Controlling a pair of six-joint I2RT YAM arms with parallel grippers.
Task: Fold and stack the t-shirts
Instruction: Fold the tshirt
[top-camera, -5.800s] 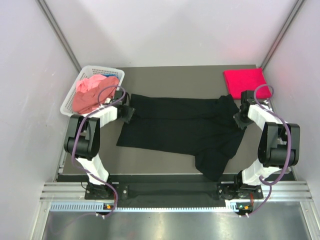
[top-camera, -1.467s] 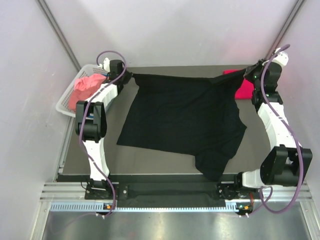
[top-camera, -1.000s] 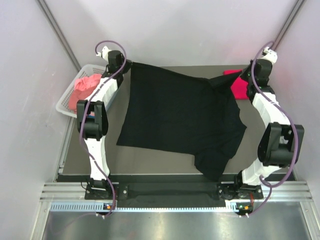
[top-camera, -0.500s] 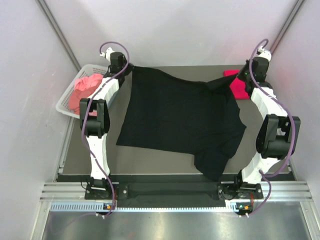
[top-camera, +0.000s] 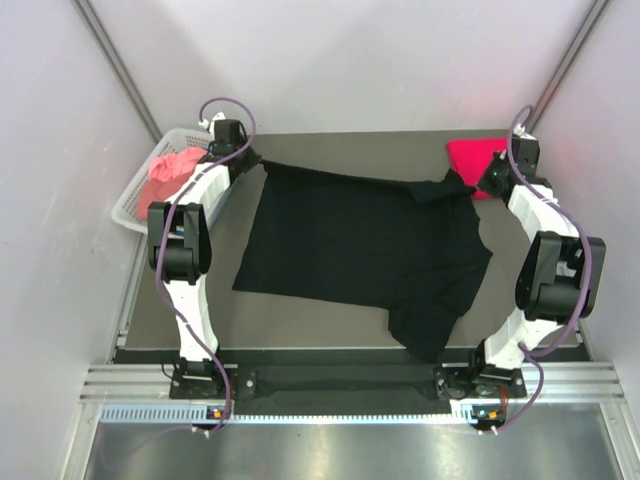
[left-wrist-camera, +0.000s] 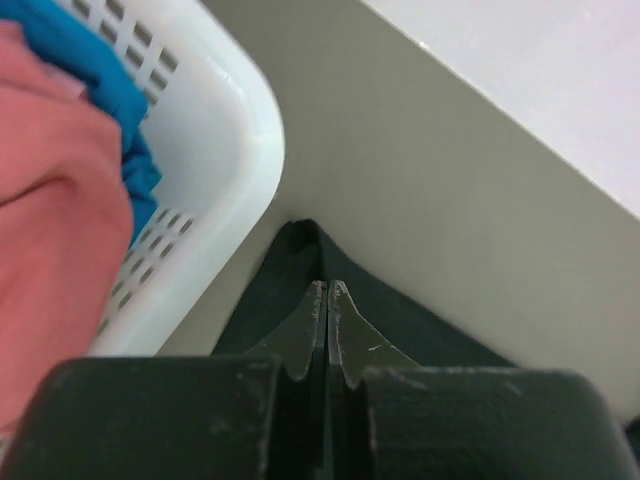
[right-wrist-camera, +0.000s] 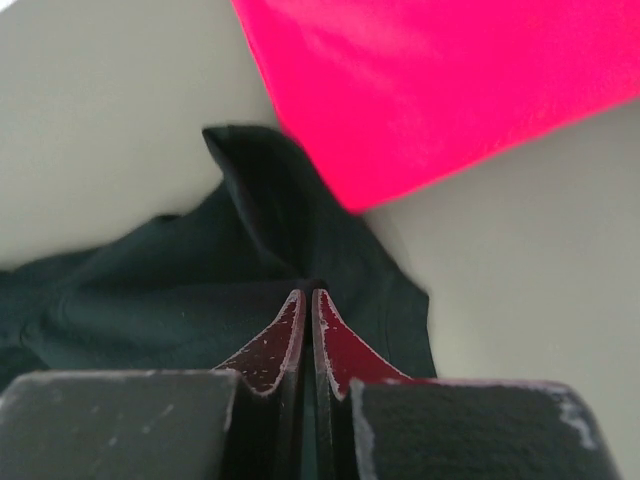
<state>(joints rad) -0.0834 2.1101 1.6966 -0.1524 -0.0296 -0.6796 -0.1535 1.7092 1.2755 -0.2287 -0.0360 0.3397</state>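
Observation:
A black t-shirt (top-camera: 360, 240) lies spread across the table, one sleeve hanging toward the near edge. My left gripper (top-camera: 243, 160) is shut on its far left corner, and black cloth (left-wrist-camera: 400, 320) shows under the closed jaws of the left gripper (left-wrist-camera: 327, 290). My right gripper (top-camera: 487, 180) is shut on the far right corner, where the cloth bunches (right-wrist-camera: 200, 290) at the tips of the right gripper (right-wrist-camera: 306, 295). A folded crimson red t-shirt (top-camera: 478, 155) (right-wrist-camera: 450, 80) lies just beyond the right gripper.
A white lattice basket (top-camera: 140, 205) (left-wrist-camera: 235, 150) stands at the far left, right beside the left gripper. It holds a salmon pink shirt (top-camera: 172, 172) (left-wrist-camera: 50, 210) and a blue one (left-wrist-camera: 110, 110). Walls close in the back and both sides.
Both grippers have risen and moved toward the back. The black t-shirt's far edge has risen with them and is now held stretched above the table.

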